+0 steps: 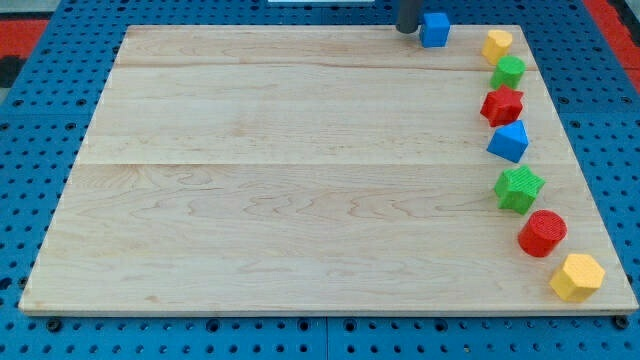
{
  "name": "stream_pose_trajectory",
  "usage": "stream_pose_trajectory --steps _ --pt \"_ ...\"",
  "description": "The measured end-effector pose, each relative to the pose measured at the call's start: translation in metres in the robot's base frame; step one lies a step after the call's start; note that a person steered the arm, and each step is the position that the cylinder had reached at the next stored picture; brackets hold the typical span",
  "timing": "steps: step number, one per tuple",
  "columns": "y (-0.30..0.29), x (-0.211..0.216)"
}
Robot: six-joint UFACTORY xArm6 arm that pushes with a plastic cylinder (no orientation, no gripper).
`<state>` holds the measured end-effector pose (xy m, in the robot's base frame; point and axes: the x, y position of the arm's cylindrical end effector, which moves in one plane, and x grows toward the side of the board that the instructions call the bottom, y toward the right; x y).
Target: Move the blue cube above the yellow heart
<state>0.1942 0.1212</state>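
Since my tip, which grasps nothing, touches the blue cube on its left, I should push gently rightward toward the yellow heart.

No text, label, brand, number or sign can be read anywhere: the wooden surface is plain, and the coloured blocks along its three o'clock side carry no markings
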Motion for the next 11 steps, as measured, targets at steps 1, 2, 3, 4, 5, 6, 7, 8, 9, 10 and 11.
stream_pose_trajectory --steps 1,2,3,4,5,6,7,8,9,10,11 --pt "0.007 0.0" --pt "0.038 0.0" --pt "0.05 0.0" --pt "0.024 0.007" --pt "0.03 0.014" --pt "0.045 0.014" --pt "0.049 0.014" --pt "0.06 0.014" --pt "0.065 0.014" --pt "0.073 0.014" --pt "0.087 0.014"
